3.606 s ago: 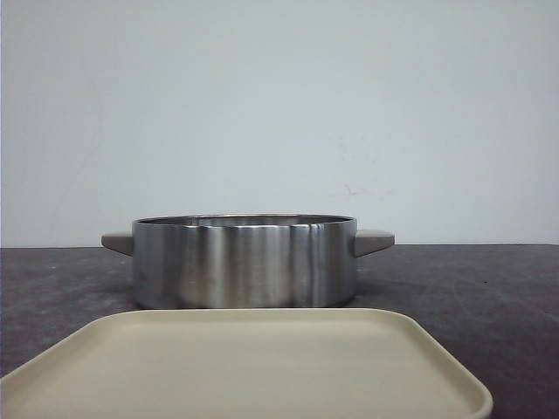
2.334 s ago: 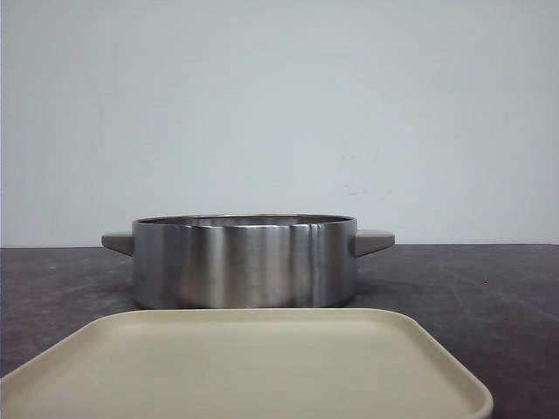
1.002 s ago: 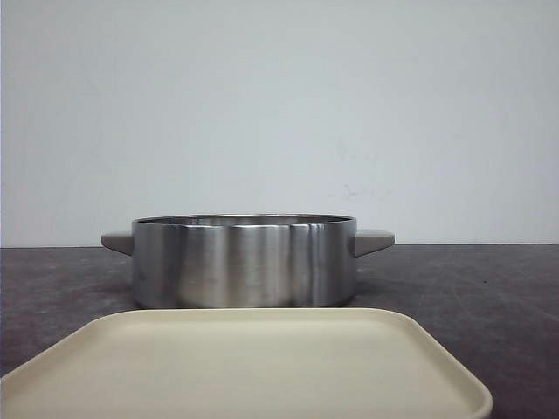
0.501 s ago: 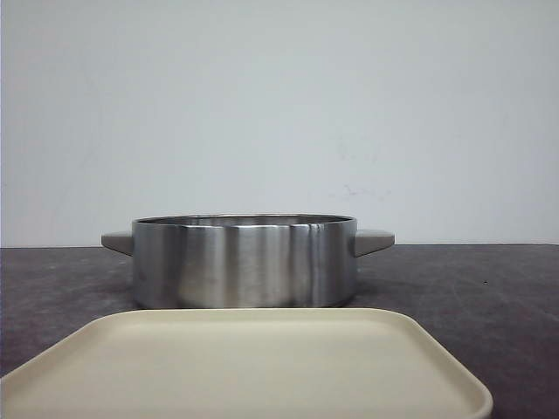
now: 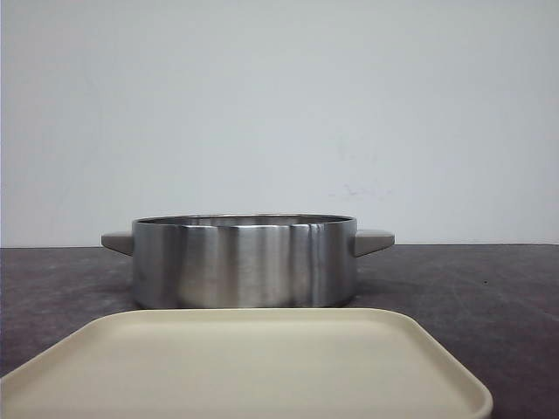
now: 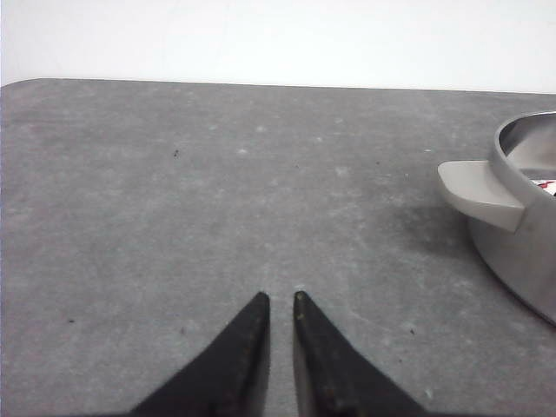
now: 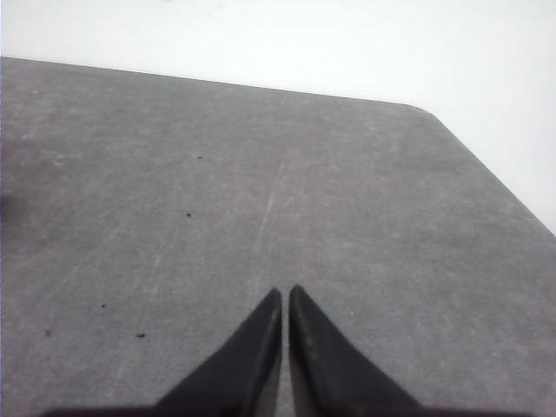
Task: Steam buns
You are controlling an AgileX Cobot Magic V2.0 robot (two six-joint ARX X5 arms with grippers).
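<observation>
No buns show in any view. A shallow steel pot point(image 5: 244, 262) with two grey handles stands mid-table, and its inside is hidden from the front. In the left wrist view the pot point(image 6: 526, 234) is off to one side, with a handle point(image 6: 478, 193) pointing toward my left gripper point(image 6: 280, 297). That gripper is shut, with a thin slit between its black fingers and nothing held, low over bare table. My right gripper point(image 7: 286, 291) is also shut and holds nothing, over bare table away from the pot. Neither gripper appears in the front view.
A beige square plate point(image 5: 419, 358) with nothing on it lies in front of the pot at the near edge. The table is dark grey stone point(image 5: 472, 288). In the right wrist view a rounded table corner point(image 7: 434, 117) shows. A white wall stands behind.
</observation>
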